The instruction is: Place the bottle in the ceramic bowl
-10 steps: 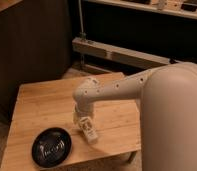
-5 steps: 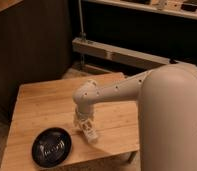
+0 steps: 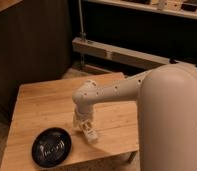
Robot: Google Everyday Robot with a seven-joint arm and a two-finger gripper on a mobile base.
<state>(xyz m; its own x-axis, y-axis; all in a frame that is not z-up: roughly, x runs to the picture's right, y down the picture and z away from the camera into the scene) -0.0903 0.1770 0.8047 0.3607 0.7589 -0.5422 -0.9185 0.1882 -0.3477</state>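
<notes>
The ceramic bowl point(image 3: 51, 147) is round, shallow and glossy black, and sits on the wooden table point(image 3: 42, 102) near its front left corner. The cream-white bottle point(image 3: 90, 133) lies or hangs tilted at the gripper's tip, just right of the bowl and close to the table top. My gripper point(image 3: 85, 126) reaches down from the white arm point(image 3: 112, 91) and is at the bottle's upper end. Whether the bottle rests on the table or is lifted cannot be told.
The table's front edge point(image 3: 92, 157) runs close below the bottle. A dark wooden panel point(image 3: 32, 45) stands behind the table on the left. A metal rail and shelving point(image 3: 117, 52) run behind on the right. My large white body point(image 3: 172, 125) fills the right side.
The gripper and the bottle have stayed at about the same spot right of the bowl; no clear movement shows.
</notes>
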